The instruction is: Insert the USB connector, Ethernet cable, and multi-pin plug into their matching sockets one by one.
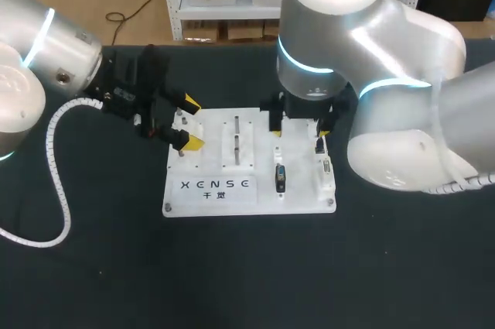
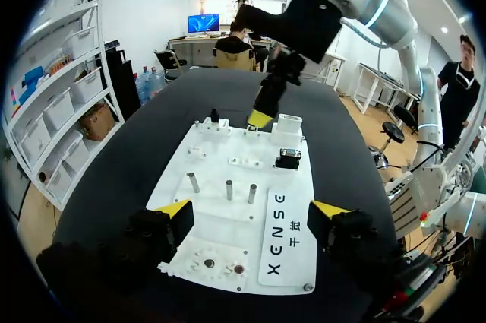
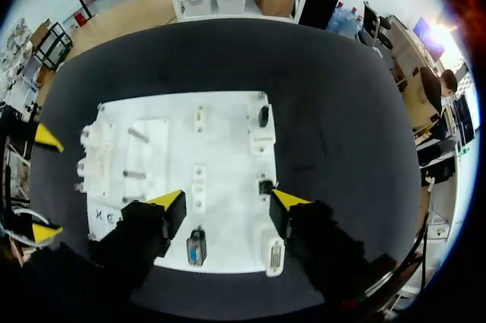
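A glossy white plastic board (image 1: 298,199) with bare metal pins (image 2: 229,189) lies on a matt black table (image 1: 247,275)

Robotics lab, bench-test setup. In the head view my left arm (image 1: 46,50) comes in from the upper left of the frame and my right arm (image 1: 371,50) from the upper right. Both are over a black table (image 1: 93,282). At centre frame a white fixture board (image 1: 298,190) lies flat on the table, carrying connector sockets and upright metal pegs (image 2: 228,188). It's a purpose-built test jig.
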### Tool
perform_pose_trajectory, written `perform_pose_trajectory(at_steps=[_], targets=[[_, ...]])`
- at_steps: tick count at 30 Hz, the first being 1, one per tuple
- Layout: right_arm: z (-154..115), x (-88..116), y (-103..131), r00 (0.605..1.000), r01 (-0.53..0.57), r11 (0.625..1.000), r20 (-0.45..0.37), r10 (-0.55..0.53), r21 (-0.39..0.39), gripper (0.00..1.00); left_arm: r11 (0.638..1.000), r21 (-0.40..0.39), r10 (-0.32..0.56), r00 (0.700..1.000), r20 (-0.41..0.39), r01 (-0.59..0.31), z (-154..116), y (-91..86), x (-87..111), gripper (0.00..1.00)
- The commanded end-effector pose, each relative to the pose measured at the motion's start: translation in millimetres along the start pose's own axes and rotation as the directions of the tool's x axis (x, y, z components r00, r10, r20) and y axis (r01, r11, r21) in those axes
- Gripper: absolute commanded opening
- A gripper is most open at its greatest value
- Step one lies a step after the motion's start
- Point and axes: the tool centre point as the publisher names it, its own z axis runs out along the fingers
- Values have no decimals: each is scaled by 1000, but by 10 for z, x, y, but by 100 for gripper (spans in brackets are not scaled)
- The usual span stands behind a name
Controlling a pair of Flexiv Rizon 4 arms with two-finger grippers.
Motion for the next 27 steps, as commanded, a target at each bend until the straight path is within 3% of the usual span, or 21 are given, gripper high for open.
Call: perform_pose_trajectory(at_steps=[1,8,23,24,27], targets=[[-25,281,51,1000,11,1000,-10,-11,-18,100,1000,3,0,1000,-2,0,1,11,0,100],[78,585,218,997,3,999,-76,-6,-37,100,1000,3,0,1000,-2,0,1,11,0,100],[262,663,320,992,-30,999,-127,26,-30,98,1000,3,0,1000,-2,0,1,11,0,100],[272,659,322,991,-31,999,-128,27,-30,80,1000,3,0,1000,-2,0,1,11,0,100],[303,642,334,991,-32,999,-132,29,-26,56,1000,3,0,1000,-2,0,1,11,0,100]])
